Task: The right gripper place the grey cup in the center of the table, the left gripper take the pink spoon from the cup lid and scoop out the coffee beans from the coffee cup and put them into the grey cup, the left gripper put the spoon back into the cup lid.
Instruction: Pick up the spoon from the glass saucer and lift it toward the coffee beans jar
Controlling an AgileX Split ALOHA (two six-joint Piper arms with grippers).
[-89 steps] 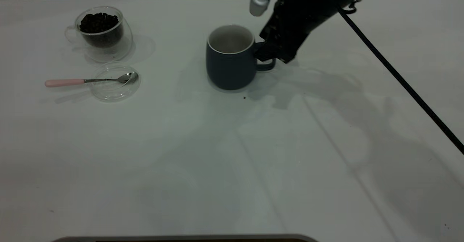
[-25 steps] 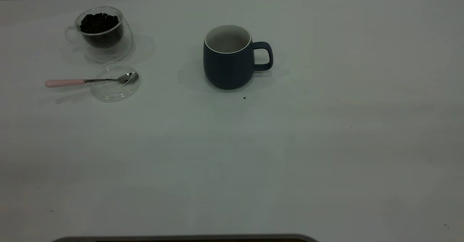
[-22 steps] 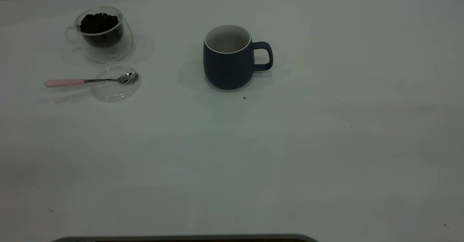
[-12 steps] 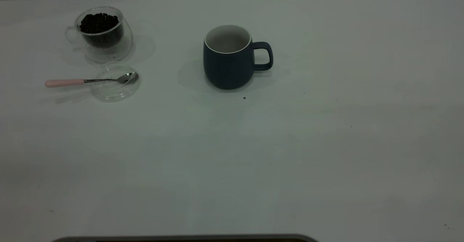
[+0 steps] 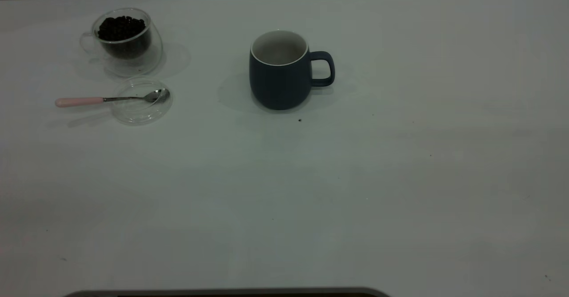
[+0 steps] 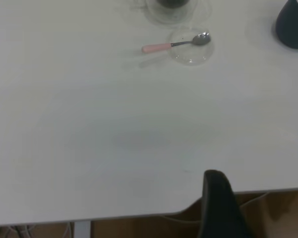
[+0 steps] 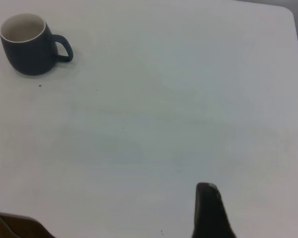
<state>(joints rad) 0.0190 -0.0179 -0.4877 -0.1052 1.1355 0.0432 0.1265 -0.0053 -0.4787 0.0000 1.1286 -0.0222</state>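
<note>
The grey cup point(image 5: 280, 72) stands upright and empty near the middle of the table point(image 5: 311, 190), handle to the right; it also shows in the right wrist view point(image 7: 27, 44). The coffee cup point(image 5: 126, 43) with the coffee beans point(image 5: 121, 27) stands at the far left. In front of it lies the cup lid point(image 5: 141, 103), with the pink spoon point(image 5: 102, 100) resting bowl-in-lid and its handle pointing left. The left wrist view shows the spoon point(image 6: 174, 44) far off. My left gripper point(image 6: 260, 206) is open and empty over the table's edge. My right gripper point(image 7: 258, 198) is open and empty, far from the grey cup.
Neither arm shows in the exterior view. A few tiny dark specks point(image 5: 299, 120) lie on the white tabletop in front of the grey cup. The table's rounded corner point(image 7: 288, 12) is seen in the right wrist view.
Since 3.6 s ago the right arm has let go of the grey cup's handle and withdrawn out of the exterior view. Over the last second nothing on the table has moved.
</note>
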